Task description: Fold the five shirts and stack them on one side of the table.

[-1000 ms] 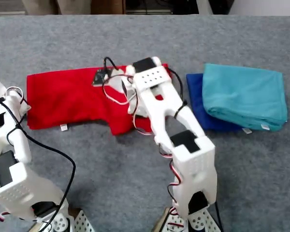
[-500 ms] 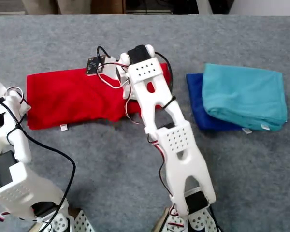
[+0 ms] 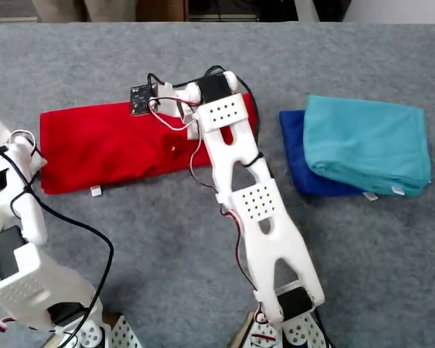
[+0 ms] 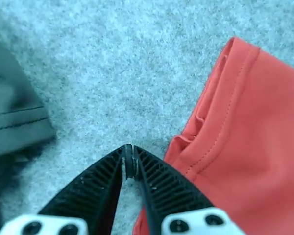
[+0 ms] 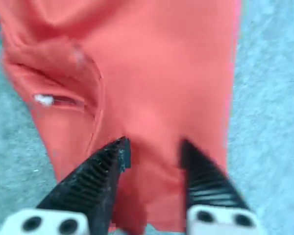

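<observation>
1. Pincer of the right arm [image 5: 154, 144] stands open, its two black ribbed fingers [image 5: 105, 169] spread apart over the red cotton shirt [image 5: 157, 63], with nothing held between them.
2. Red cloth lies under and between those fingers. A fold runs off to one side of them, and a small white tag [image 5: 43, 99] sits at that fold.
3. In the high view the white right arm [image 3: 239, 167] stretches from the near edge of the grey carpet-like counter [image 3: 167, 239] out across the right end of the red shirt [image 3: 101, 148], its wrist over the shirt's far edge.
4. The left pincer [image 4: 129, 152] is closed, its black fingertips pressed together and gripping nothing. It is low over the bare counter [image 4: 112, 73], just beside the stitched hem of the red shirt [image 4: 245, 137].
5. On the other side of the left pincer lies a grey-green cloth with a stitched seam [image 4: 10, 122], apart from the red shirt.
6. The white left arm [image 3: 14, 239] stands at the left edge of the counter, beside the red shirt's left end.
7. The red shirt is a long flat band across the middle of the counter, with a white tag [image 3: 96, 191] at its near left corner.
8. Well to the right, apart from the red shirt, a folded teal shirt [image 3: 366, 141] rests on a folded dark blue shirt [image 3: 293, 156], whose left edge sticks out from underneath.
</observation>
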Robot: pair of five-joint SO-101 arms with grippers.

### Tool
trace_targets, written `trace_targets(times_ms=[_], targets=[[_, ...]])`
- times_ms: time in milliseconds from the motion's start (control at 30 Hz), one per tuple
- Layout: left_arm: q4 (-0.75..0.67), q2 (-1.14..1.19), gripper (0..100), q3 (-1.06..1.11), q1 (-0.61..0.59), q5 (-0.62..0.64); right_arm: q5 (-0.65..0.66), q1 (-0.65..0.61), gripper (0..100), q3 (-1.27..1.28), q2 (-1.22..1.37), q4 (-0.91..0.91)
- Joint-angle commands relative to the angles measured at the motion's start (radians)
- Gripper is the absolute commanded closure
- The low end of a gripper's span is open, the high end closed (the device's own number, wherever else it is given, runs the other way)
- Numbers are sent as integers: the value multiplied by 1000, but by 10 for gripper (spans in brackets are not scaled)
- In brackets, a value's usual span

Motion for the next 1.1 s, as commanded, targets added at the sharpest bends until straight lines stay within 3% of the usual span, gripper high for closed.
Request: trace_targets(times_ms=[0, 100, 200, 367, 433, 533, 800, 1067], targets=[[6, -4, 980, -40, 12, -6, 8, 15, 505, -54, -27, 8], [6, -4, 980, -40, 12, -6, -9, 27, 531, -53, -82, 34], [6, -4, 980, -40, 12, -6, -63, 45, 627, -50, -151, 38], [6, -4, 980, -40, 12, -6, -173, 64, 998, -30, -269, 40], [6, -4, 980, -40, 11, -6, -212, 65, 956, 16, -317, 40], [6, -4, 980, -40, 11, -5, -235, 59, 994, 160, -398, 40], [3, -4, 980, -40, 9, -3, -221, -28, 995, 763, -593, 5], [2, -4, 980, -40, 9, -3, -221, -47, 994, 819, -479, -222]])
